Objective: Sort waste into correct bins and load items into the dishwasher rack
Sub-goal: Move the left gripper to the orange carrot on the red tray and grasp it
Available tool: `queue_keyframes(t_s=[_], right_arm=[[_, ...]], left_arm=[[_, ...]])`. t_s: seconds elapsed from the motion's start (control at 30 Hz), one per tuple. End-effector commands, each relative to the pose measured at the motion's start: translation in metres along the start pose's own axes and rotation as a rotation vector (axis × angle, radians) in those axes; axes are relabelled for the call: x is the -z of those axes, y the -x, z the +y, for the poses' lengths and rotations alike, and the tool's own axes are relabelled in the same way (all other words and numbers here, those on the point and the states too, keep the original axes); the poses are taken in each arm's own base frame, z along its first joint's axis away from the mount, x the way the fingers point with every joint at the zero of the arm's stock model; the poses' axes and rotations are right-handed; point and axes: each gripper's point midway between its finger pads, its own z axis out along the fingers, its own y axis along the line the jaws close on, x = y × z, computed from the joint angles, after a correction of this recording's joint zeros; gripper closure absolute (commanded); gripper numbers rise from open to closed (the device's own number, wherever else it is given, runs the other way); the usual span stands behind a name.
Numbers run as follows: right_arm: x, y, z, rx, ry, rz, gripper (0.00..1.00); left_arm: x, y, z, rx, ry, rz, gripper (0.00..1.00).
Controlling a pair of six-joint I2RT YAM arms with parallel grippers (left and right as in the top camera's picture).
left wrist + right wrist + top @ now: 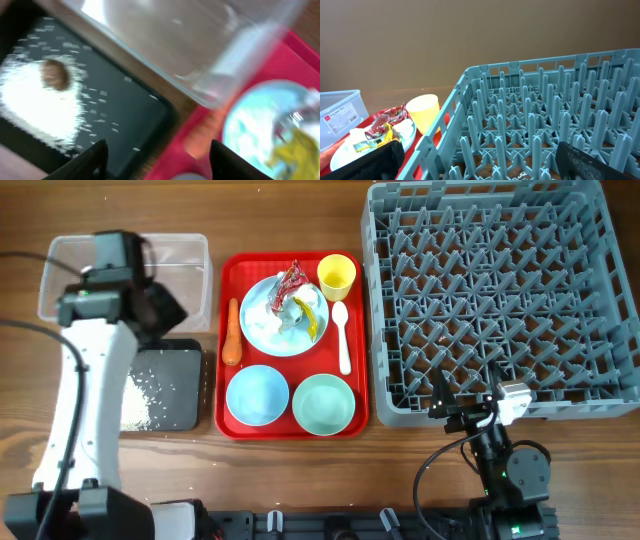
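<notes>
While above bins (131, 116), left gripper (159, 159) agape

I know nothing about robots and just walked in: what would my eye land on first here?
The big grey dishwasher rack on the right, bristling with upright pegs. Next, the bright red tray in the middle, carrying a yellow cup, an orange carrot and a blue plate topped with crinkled wrappers. At left, white rice lies scattered in a black tray.
</notes>
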Motion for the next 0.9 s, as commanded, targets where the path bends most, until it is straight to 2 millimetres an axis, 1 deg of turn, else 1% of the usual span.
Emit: queue_keyframes(t_s=[0.0, 0.1, 0.13, 0.17, 0.2, 0.27, 0.4, 0.57, 0.63, 0.67, 0.73, 0.87], right_arm=[[0.000, 0.001, -0.001, 0.002, -0.005, -0.005, 0.00], [0.000, 0.001, -0.001, 0.002, -0.004, -0.005, 0.00], [0.000, 0.001, -0.001, 0.003, -0.005, -0.005, 0.00], [0.000, 0.001, -0.001, 0.003, -0.005, -0.005, 0.00], [0.000, 0.001, -0.001, 0.003, -0.004, -0.005, 0.00], [0.000, 0.001, -0.001, 0.002, -0.004, -0.005, 0.00], [0.000, 0.001, -0.001, 0.002, -0.004, -0.005, 0.00], [0.000, 0.001, -0.001, 0.002, -0.004, -0.005, 0.00], [0.000, 0.001, -0.001, 0.003, -0.004, -0.005, 0.00], [0.000, 0.001, -0.001, 0.002, -0.004, -0.005, 0.00], [0.000, 0.001, -0.001, 0.002, -0.004, -0.005, 0.00], [0.000, 0.001, -0.001, 0.002, -0.004, -0.005, 0.00]], left_arm=[[-0.002, -0.029, -0.038, -0.152, -0.042, 0.049, 0.47], [-0.009, -0.053, -0.058, -0.257, -0.042, 0.095, 0.56], [-0.013, -0.062, -0.066, -0.310, -0.041, 0.111, 0.57], [-0.019, -0.071, -0.073, -0.361, -0.041, 0.125, 0.61], [-0.024, -0.076, -0.078, -0.394, -0.041, 0.135, 0.63], [-0.036, -0.085, -0.085, -0.430, -0.028, 0.158, 0.66], [-0.060, -0.093, -0.089, -0.447, 0.003, 0.198, 0.73], [-0.079, -0.088, -0.083, -0.450, 0.065, 0.189, 0.69], [-0.083, -0.089, -0.086, -0.489, 0.048, 0.195, 0.68], [-0.086, -0.090, -0.089, -0.535, 0.035, 0.195, 0.64], [-0.088, -0.088, -0.092, -0.568, 0.026, 0.187, 0.60], [-0.090, -0.083, -0.092, -0.587, 0.020, 0.173, 0.60]])
